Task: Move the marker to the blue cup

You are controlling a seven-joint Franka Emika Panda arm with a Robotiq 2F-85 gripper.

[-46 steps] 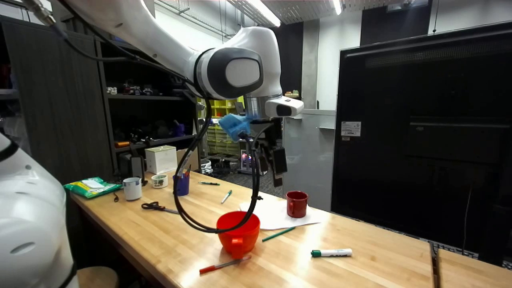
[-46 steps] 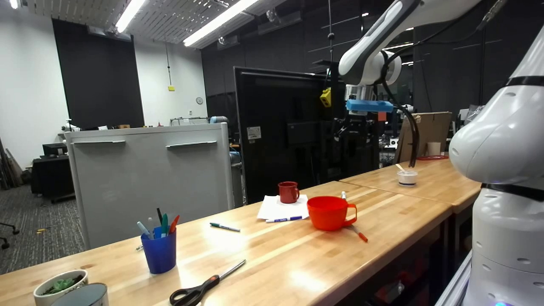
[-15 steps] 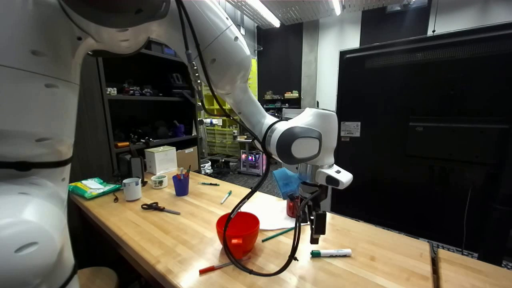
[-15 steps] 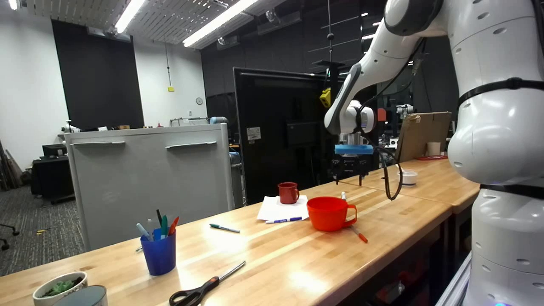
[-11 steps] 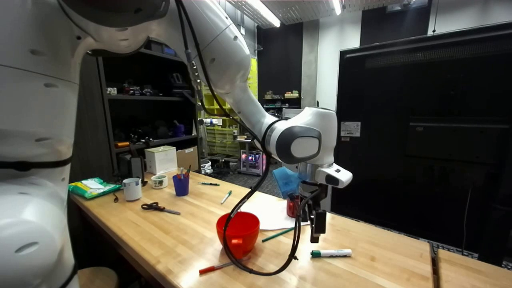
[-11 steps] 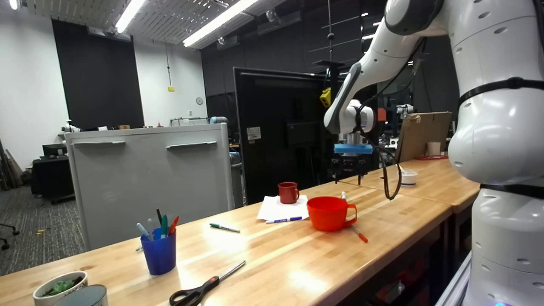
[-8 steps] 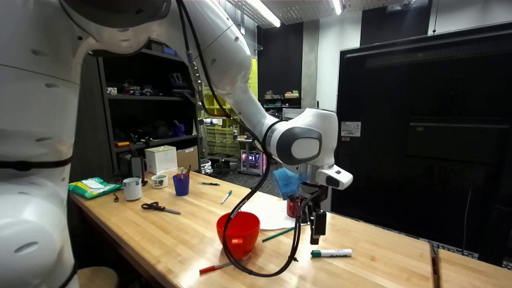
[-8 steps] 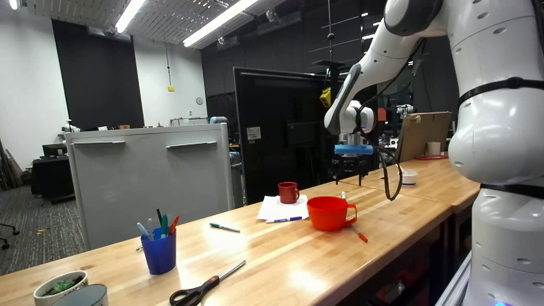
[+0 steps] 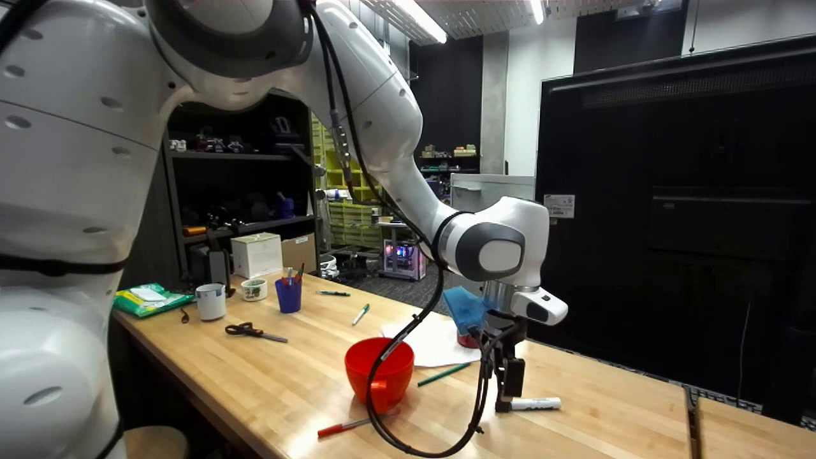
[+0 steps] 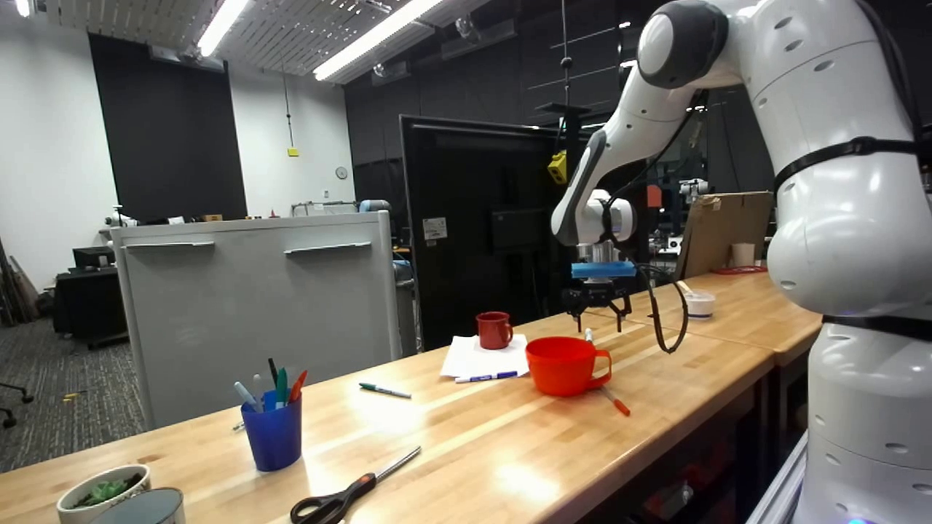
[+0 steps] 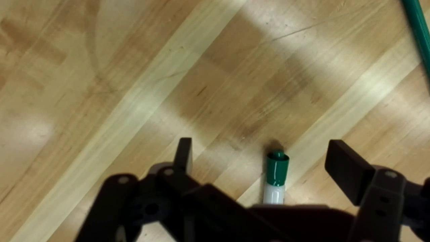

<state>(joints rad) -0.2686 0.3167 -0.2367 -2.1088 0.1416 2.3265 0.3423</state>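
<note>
One marker (image 11: 276, 176) lies flat on the table (image 11: 168, 43), a pale body ending in a green cap. In the wrist view its long axis runs nearly up and down, with the green end pointing to the top; your gripper (image 11: 260, 153) hides the rest of the body. In an exterior view you see the marker run nearly level, its white end pointing right and the cap end behind your gripper. You have the jaws wide apart, one on each side of the cap, a gap showing at either side. Farther out, a green stick (image 9: 444, 375) lies at a slant, and then you come to the red bowl (image 10: 561, 371), upright, with a red pen (image 9: 335, 429) beside it. A dark red cup (image 10: 494, 330) stands on white paper (image 10: 466, 356). Well apart from the marker, past the bowl, your blue cup (image 10: 273, 437) stands upright with pens (image 10: 282, 386) in it, the scissors (image 10: 362, 482) near it.
</note>
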